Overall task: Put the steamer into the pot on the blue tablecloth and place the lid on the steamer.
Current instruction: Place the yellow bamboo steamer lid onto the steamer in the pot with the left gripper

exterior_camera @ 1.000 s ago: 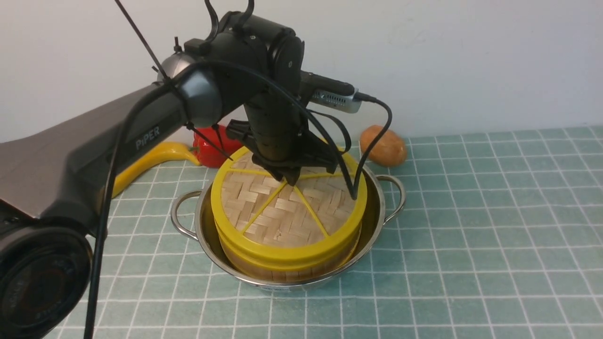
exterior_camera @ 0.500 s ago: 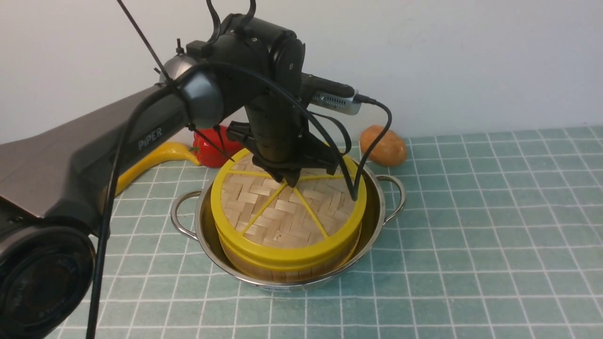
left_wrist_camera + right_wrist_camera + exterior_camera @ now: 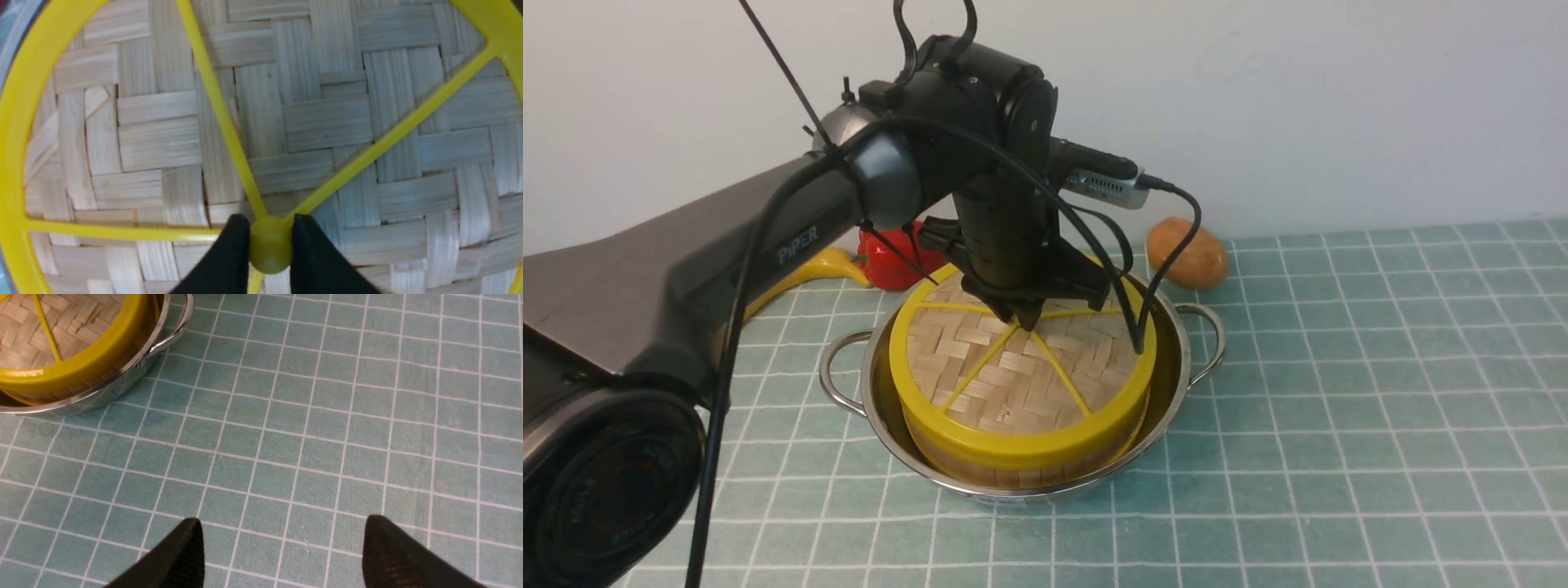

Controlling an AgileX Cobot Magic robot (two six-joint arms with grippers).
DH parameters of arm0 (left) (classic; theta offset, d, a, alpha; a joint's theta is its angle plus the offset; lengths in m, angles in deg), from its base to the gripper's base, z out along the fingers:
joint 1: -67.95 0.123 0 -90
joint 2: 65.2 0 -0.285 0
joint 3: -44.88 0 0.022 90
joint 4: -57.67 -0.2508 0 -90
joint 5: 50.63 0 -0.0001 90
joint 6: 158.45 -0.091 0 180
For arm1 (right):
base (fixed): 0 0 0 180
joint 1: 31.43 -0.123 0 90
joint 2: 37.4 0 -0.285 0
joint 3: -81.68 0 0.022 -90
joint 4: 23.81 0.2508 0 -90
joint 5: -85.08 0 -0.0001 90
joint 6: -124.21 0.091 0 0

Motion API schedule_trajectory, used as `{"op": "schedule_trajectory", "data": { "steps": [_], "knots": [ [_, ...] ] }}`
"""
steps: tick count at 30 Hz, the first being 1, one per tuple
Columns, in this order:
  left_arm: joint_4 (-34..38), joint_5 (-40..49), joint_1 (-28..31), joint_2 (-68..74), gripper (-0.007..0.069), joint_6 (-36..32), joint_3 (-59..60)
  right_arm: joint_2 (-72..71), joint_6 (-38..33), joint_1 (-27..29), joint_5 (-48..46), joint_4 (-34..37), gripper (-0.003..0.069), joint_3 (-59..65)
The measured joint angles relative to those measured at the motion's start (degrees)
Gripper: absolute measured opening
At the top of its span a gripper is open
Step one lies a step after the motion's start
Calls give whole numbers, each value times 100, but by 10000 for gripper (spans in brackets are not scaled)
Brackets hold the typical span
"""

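Teal-blue checked cloth, the blue tablecloth [image 3: 1339, 408], covers the table. The pot [image 3: 1176, 384] sits left of its middle, with one handle to the left and one to the right. The steamer [image 3: 1013, 472] stands inside the pot, and the lid [image 3: 1013, 384] lies flat on its rim, woven face up.

The left gripper [image 3: 269, 228] pinches the lid's hub [image 3: 269, 253] from above, jaws drawn close on it. The right gripper [image 3: 282, 555] hangs over bare cloth to the right of the pot, jaws spread wide and holding nothing.

If the left arm rises before its jaws part, the lid would likely lift off. A sideways drag on the hub could skew the lid or tip the steamer against the pot wall.

Being round, the lid has no long axis. Its centre axis points straight up, and the spokes radiate outward from the hub.
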State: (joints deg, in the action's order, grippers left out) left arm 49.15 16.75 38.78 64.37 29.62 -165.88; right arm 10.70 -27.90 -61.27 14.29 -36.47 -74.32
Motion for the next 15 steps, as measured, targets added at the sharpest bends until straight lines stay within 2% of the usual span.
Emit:
{"op": "schedule_trajectory", "data": {
  "steps": [10, 14, 15],
  "knots": [
    [0, 0, 0, 0, 117, 0, -6, 0, 0, 0, 0, 34, 504, 0],
    [0, 24, 0, 0, 155, -22, -21, 0, 0, 0, 0, 42, 504, 0],
    [-4, 57, 0, 0, 185, -40, -43, 0, 0, 0, 0, 42, 504, 0]
  ]
}}
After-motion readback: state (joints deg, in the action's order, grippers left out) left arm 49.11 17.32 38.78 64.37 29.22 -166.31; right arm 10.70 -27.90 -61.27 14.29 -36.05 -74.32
